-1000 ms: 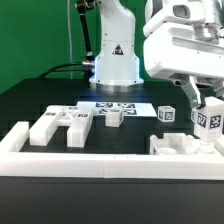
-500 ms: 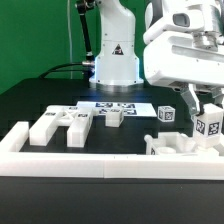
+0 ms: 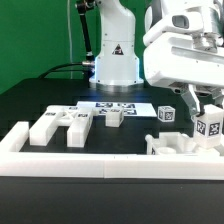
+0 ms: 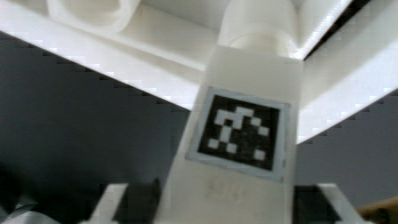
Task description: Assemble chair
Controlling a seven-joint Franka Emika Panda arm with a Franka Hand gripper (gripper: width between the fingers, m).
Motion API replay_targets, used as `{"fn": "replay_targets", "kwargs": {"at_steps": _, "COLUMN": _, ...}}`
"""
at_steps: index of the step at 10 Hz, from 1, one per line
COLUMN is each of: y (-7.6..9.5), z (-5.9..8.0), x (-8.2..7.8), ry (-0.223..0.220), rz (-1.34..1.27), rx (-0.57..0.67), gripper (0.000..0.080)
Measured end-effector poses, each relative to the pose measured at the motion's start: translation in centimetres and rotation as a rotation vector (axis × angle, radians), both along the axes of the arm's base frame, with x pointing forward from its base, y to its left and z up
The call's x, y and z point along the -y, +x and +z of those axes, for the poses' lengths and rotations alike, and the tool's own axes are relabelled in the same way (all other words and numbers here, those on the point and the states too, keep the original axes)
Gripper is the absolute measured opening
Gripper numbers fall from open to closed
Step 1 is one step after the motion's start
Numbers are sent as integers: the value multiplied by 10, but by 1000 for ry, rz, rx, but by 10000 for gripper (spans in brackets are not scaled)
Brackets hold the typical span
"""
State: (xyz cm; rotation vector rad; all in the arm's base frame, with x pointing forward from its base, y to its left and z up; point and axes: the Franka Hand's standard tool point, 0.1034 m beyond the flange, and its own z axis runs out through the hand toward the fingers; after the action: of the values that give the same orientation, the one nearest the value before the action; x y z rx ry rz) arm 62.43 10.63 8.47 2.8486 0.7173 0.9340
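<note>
At the exterior view's right, a white chair piece (image 3: 210, 127) with a black-and-white tag stands upright on a blocky white part assembly (image 3: 178, 146). My gripper (image 3: 209, 112) is around its top. In the wrist view the tagged piece (image 4: 240, 130) runs between my fingers (image 4: 118, 205). The gripper (image 4: 221, 203) is starting to open. More white chair pieces (image 3: 60, 126) lie at the exterior view's left. A small block (image 3: 113, 117) and a tagged cube (image 3: 167, 113) sit in the middle.
A long white border rail (image 3: 100, 165) runs along the front, turning up at the exterior view's left end (image 3: 15, 137). The marker board (image 3: 120, 105) lies flat in front of the robot's white base (image 3: 112, 62). The tabletop is black.
The tagged piece has come down a little onto the assembly with the gripper. The jaws are now starting to open.
</note>
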Motion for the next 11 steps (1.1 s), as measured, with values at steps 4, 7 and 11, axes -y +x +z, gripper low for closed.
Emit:
{"fn": "replay_targets", "kwargs": {"at_steps": 4, "y": 0, "z": 0, "x": 0, "ry": 0, "rz": 0, "rx": -2, "gripper": 633}}
{"fn": "replay_targets", "kwargs": {"at_steps": 7, "y": 1, "z": 12, "x": 2, "ry": 0, "rz": -1, "rx": -12, "gripper": 649}}
{"fn": "replay_targets", "kwargs": {"at_steps": 11, "y": 5, "z": 34, "x": 2, "ry": 0, "rz": -3, "rx": -35, "gripper": 649}}
